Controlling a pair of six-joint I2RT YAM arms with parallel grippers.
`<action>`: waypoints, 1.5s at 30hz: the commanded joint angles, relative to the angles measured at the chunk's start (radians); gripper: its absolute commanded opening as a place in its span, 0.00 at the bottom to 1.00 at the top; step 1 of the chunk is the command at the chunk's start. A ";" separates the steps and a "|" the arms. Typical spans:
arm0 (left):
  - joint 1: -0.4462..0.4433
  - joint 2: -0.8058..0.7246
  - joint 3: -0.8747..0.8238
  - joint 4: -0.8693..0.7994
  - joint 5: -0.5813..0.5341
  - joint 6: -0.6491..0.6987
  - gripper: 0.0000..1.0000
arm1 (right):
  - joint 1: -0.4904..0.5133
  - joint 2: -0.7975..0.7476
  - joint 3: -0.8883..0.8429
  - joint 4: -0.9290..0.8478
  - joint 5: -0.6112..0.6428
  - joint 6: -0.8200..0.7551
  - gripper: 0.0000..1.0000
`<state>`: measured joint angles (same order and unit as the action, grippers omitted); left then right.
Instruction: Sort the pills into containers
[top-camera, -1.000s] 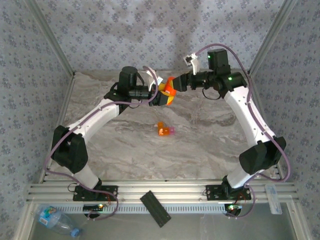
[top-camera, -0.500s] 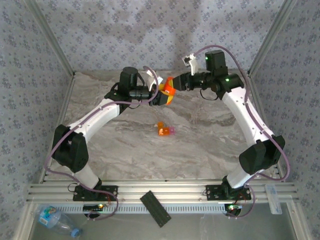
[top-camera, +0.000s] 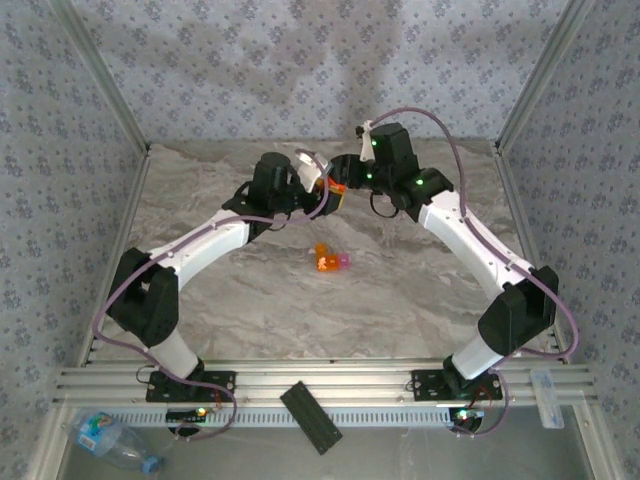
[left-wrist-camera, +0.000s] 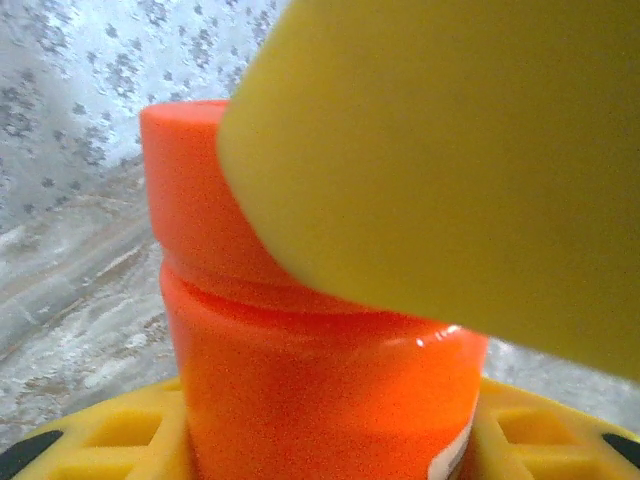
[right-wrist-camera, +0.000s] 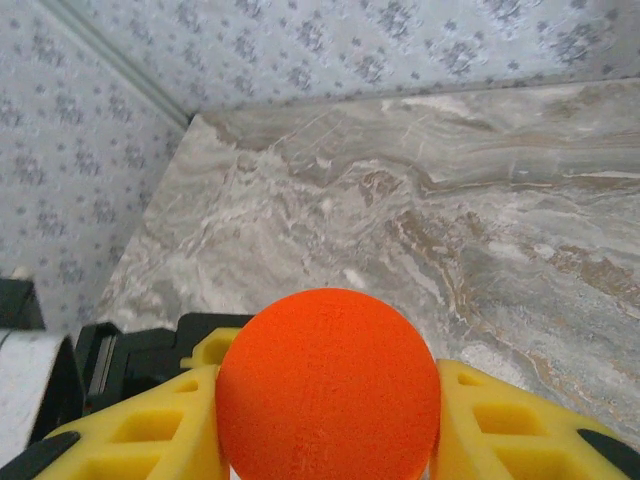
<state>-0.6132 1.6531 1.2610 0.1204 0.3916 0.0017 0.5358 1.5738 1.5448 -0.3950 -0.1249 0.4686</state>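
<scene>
Top view: soft, even light, fairly bright, only faint shadows on table (top-camera: 400, 290). Left wrist: yellow jaw up close v. blurred; small glare spot on pill bottle (left-wrist-camera: 320, 390). Right wrist: cap (right-wrist-camera: 328, 385) slightly soft, bg sharp.

No writing is showing clearly enough to be read. A sliver of white label (left-wrist-camera: 452, 462) is peeking out at the bottom edge of the orange pill bottle (left-wrist-camera: 300, 380), but its print is lying out of frame. The clear plastic bottle (top-camera: 115, 442), lying in front of the arm bases in the top view, is carrying a colourful label (top-camera: 97, 430) that is too small to make out.
</scene>
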 joint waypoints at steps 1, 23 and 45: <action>-0.069 -0.040 0.024 0.182 -0.005 0.017 0.00 | 0.053 0.031 0.007 0.040 -0.010 0.085 0.40; 0.057 -0.025 0.122 0.029 0.412 0.010 0.00 | -0.276 -0.174 0.027 -0.111 -0.530 -0.292 0.90; 0.057 0.014 0.199 -0.125 0.537 0.052 0.00 | -0.186 0.005 0.264 -0.356 -0.559 -0.444 0.72</action>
<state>-0.5564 1.6581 1.4258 -0.0055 0.8917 0.0341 0.3477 1.5764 1.7924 -0.7296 -0.6701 0.0483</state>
